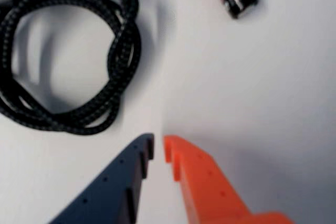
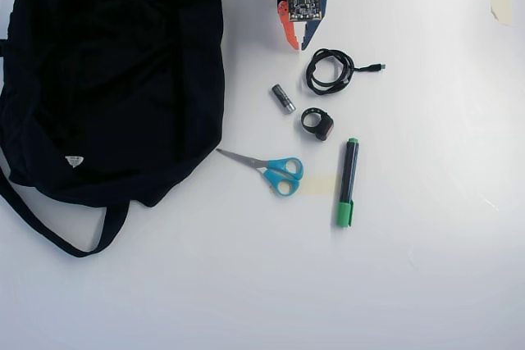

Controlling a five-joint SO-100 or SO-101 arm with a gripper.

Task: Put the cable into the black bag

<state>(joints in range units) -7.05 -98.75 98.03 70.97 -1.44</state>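
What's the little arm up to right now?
Jaws nearly shut, empty, gripper over table. Cable coiled, untouched, beside it. Black bag opposite side. Battery nearby, path clear.

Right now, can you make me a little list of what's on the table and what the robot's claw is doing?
cable: black coil with its plug end sticking out to the right in the overhead view, lying on the table, not held
black bag: big and soft, left of everything else in the overhead view, white label on it
gripper: beside the cable, nearly closed, holding nothing
battery: just below the gripper in the overhead view
black ring
scissors: blue handles
marker: green
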